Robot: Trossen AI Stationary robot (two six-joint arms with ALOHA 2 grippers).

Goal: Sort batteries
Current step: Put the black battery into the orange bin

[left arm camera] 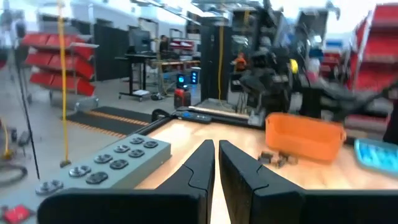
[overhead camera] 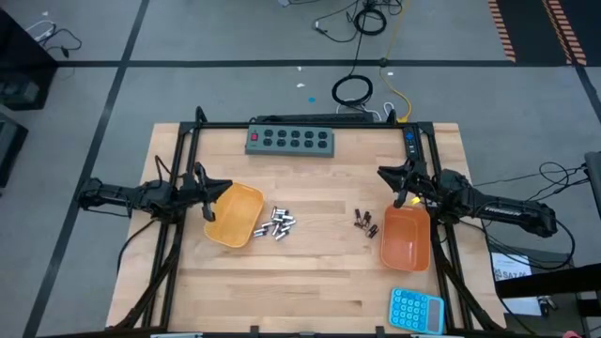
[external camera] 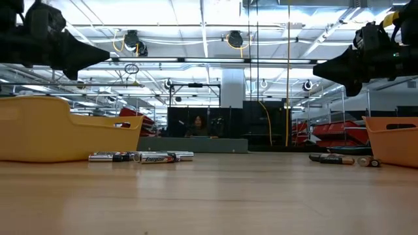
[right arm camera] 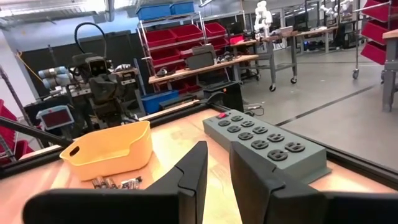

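A heap of shiny silver batteries (overhead camera: 280, 223) lies on the table beside the yellow tray (overhead camera: 235, 214); the low view shows these batteries (external camera: 150, 156) lying on their sides. A few smaller dark batteries (overhead camera: 364, 220) lie next to the orange tray (overhead camera: 406, 237). My left gripper (overhead camera: 208, 188) hovers at the yellow tray's left rim, shut and empty (left arm camera: 216, 149). My right gripper (overhead camera: 387, 176) hovers above the table just beyond the orange tray's far end, with a narrow gap between its fingers and nothing in it (right arm camera: 217, 152). Both grippers hang well above the table in the low view.
A grey power strip (overhead camera: 291, 140) lies along the far edge of the table. A blue keypad-like device (overhead camera: 416, 309) sits at the near right corner. Bare wood shows between the two battery heaps and along the near edge. A dark frame runs along both table sides.
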